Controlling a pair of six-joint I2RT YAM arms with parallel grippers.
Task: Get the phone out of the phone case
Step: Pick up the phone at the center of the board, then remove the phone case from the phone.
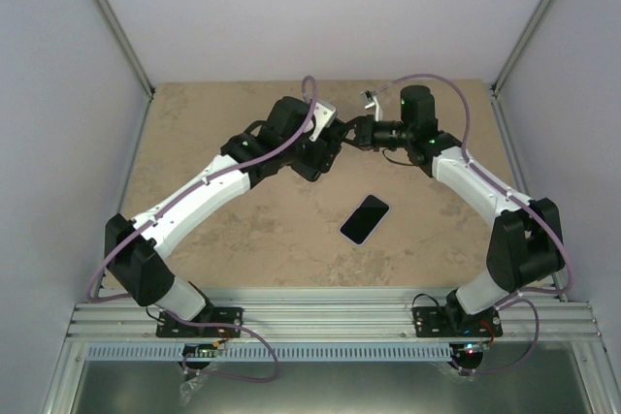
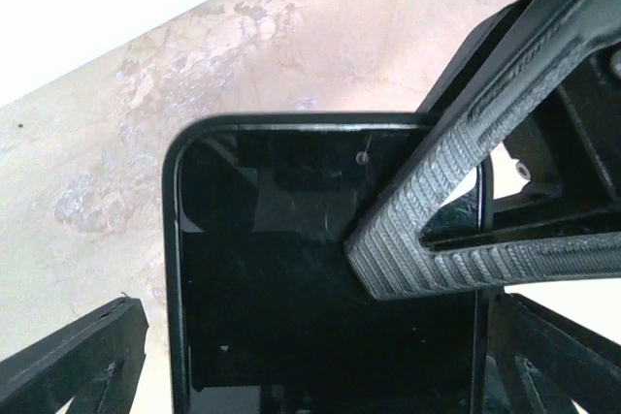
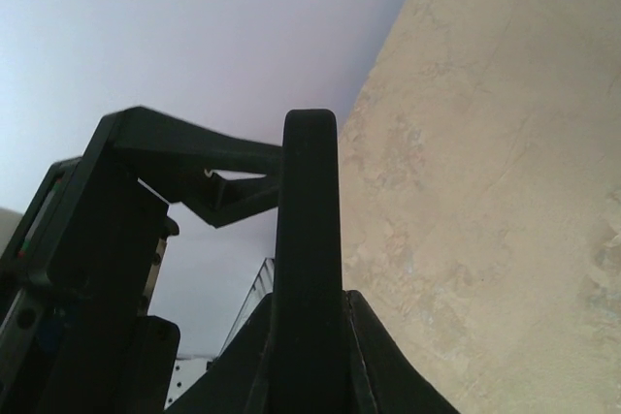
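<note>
Phone case (image 2: pixel 291 288), bottom edge cut off, pinched by right tool (image 3: pixel 309 336); left tool (image 2: pixel 320 375) released beside it

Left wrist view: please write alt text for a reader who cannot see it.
A black phone case fills the lower centre, beige table behind it. The right tool clamps its upper right corner with a ribbed finger.

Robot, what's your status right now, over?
Left end effector open, astride the case. Right end effector shut on case edge. Phone lies bare on table, nothing in the way.
</note>
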